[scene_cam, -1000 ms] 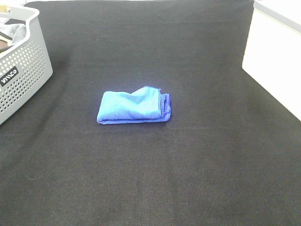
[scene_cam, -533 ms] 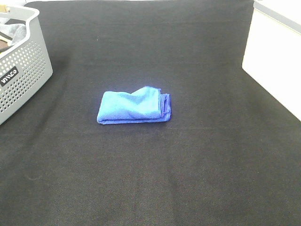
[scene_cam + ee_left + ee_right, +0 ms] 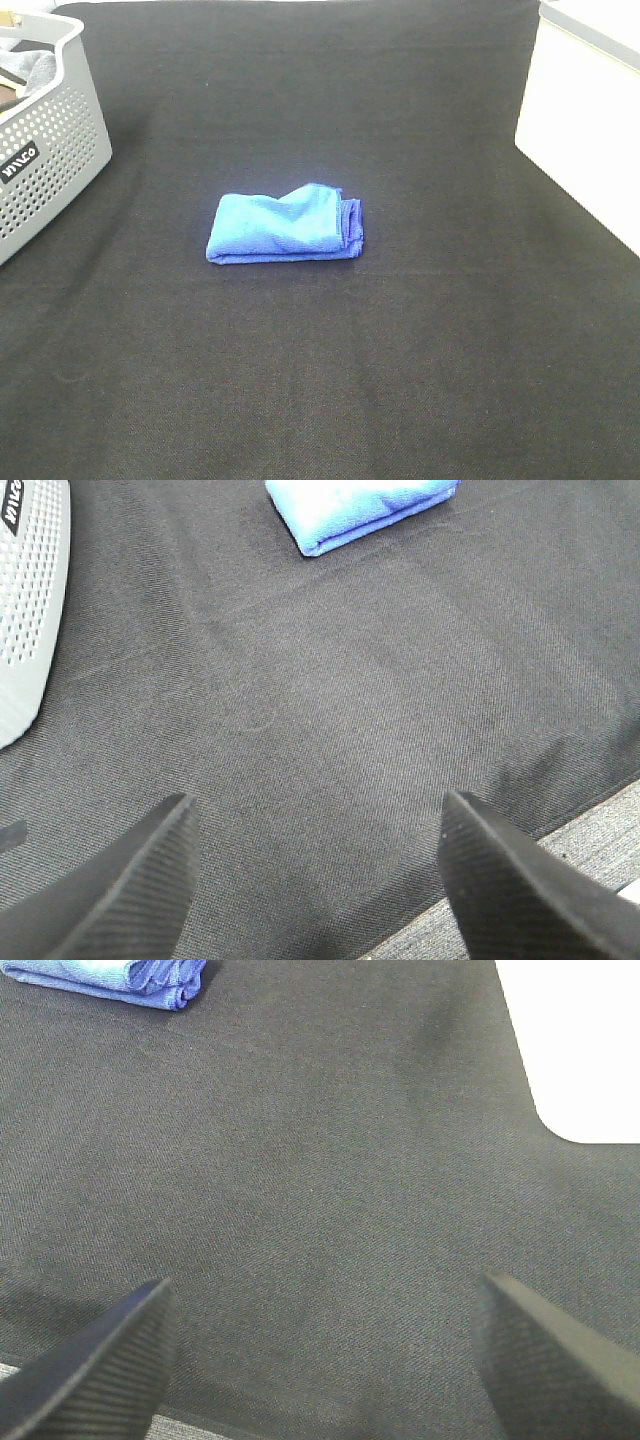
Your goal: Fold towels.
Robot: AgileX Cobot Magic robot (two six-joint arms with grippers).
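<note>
Wrist cams only: L gripper (image 3: 315, 825), R gripper (image 3: 325, 1310), both wide apart

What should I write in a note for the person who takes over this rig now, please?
Left gripper: open, empty, above bare cloth.
Right gripper: open, empty, away from the towel.
Blue towel: folded into a small bundle, mid-table on the black cloth.
Grey basket: far left, some fabric inside.
Done: towel looks folded. Left: perhaps tidy the uneven top edge.
</note>
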